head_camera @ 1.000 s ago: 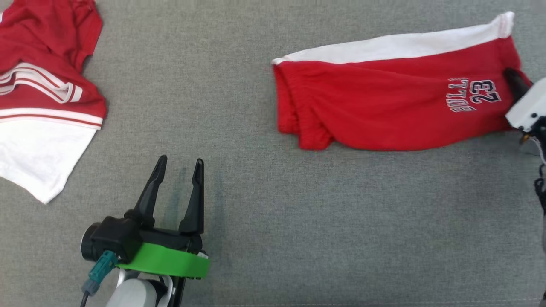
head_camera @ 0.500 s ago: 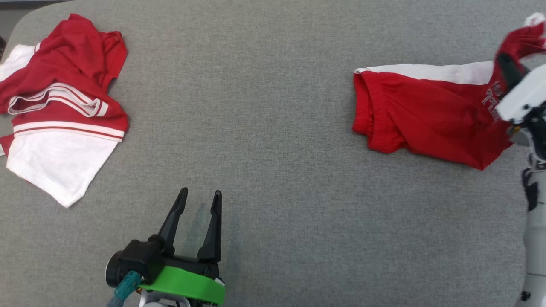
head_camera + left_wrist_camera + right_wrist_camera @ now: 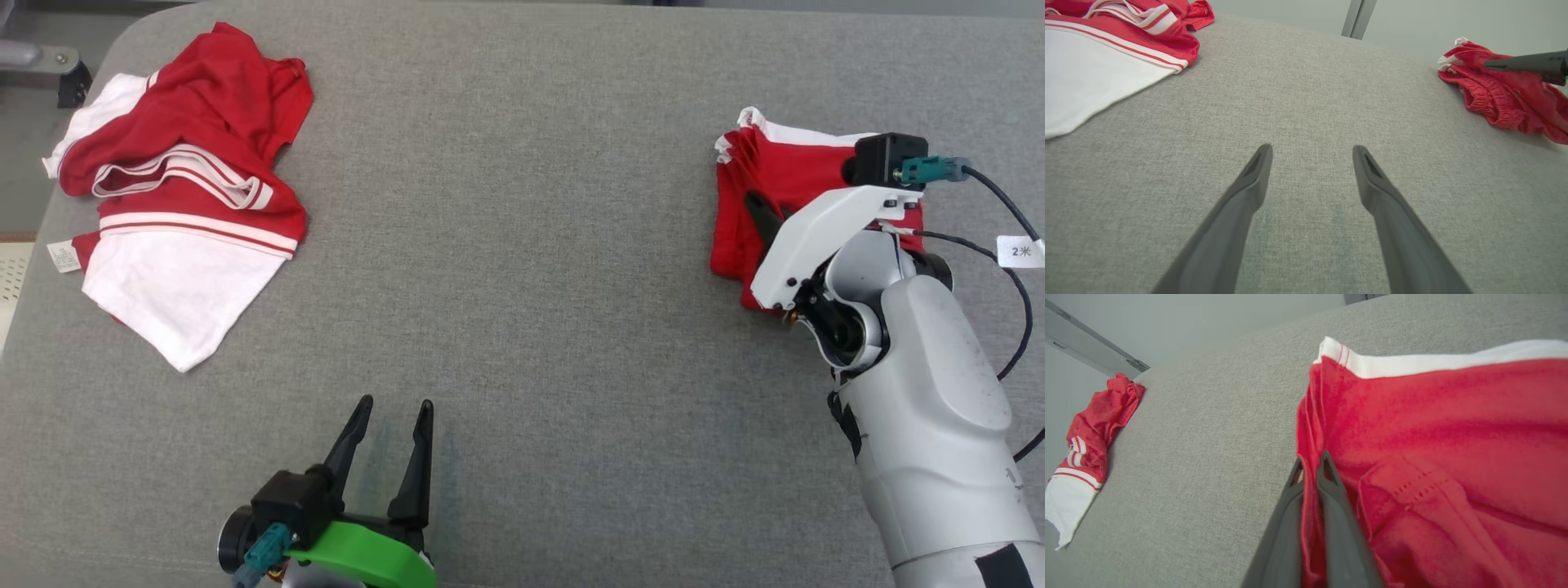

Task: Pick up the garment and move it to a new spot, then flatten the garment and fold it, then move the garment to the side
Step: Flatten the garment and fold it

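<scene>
One edge of the shorts [image 3: 775,171] sits pinched in the right hand [image 3: 1310,461], far right on the surface [image 3: 522,286]; the left hand [image 3: 394,403], spread wide, is well apart.

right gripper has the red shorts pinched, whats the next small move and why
Probably lower the right gripper slightly and open it, laying the pinched layer down. It is shut on a fold of the red shorts, which look doubled over on the grey surface; the left gripper stands open, well apart.
</scene>
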### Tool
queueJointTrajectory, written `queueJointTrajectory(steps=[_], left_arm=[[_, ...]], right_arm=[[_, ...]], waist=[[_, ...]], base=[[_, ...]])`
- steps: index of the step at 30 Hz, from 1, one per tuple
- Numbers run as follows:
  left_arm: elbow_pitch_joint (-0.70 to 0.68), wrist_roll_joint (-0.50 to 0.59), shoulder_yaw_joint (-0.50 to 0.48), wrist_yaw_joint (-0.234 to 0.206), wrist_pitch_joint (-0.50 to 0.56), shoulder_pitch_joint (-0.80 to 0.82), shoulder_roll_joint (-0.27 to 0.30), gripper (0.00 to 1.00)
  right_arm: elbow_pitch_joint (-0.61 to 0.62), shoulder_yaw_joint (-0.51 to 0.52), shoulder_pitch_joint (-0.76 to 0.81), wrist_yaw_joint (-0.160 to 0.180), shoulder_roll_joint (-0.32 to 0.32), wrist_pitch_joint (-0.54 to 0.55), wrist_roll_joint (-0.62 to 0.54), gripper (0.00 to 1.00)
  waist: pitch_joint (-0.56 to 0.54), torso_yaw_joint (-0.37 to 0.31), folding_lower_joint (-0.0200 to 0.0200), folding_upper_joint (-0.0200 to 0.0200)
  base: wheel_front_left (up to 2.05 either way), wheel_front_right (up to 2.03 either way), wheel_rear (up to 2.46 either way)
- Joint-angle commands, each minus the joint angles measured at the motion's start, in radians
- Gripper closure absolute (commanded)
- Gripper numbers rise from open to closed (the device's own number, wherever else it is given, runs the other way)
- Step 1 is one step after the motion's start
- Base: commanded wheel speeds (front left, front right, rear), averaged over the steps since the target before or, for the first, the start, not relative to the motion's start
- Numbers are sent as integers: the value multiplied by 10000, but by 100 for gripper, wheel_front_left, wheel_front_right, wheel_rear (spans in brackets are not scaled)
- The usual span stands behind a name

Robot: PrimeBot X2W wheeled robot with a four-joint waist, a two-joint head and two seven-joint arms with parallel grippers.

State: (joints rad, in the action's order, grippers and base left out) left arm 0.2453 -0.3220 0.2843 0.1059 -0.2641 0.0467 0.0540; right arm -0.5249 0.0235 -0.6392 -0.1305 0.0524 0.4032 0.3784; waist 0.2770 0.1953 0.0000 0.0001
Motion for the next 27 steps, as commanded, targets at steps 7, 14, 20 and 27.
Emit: queueJointTrajectory(steps=[7,14,20,27], left_arm=[[141,-27,-466,34,-2,-643,-17,0],[-234,215,-1289,-70,-2,-1373,-17,0],[-713,230,-1636,-133,-2,-1965,-22,0],[-1144,167,-1604,-229,-2,-2203,-24,0]], right_arm=[[1001,-1717,969,-3,52,-1413,1438,0],[2425,-2628,2738,2,1537,-3624,493,0],[2105,-1816,3647,3,2134,-4755,-474,0],[1479,-756,3625,2,2265,-5227,-870,0]], waist=[[-1042,-478,0,-1],[-2043,-1147,0,-1],[-2414,-1334,0,-1],[-2216,-1050,0,-1]], base=[[0,0,0],[0,0,0],[0,0,0],[0,0,0]])
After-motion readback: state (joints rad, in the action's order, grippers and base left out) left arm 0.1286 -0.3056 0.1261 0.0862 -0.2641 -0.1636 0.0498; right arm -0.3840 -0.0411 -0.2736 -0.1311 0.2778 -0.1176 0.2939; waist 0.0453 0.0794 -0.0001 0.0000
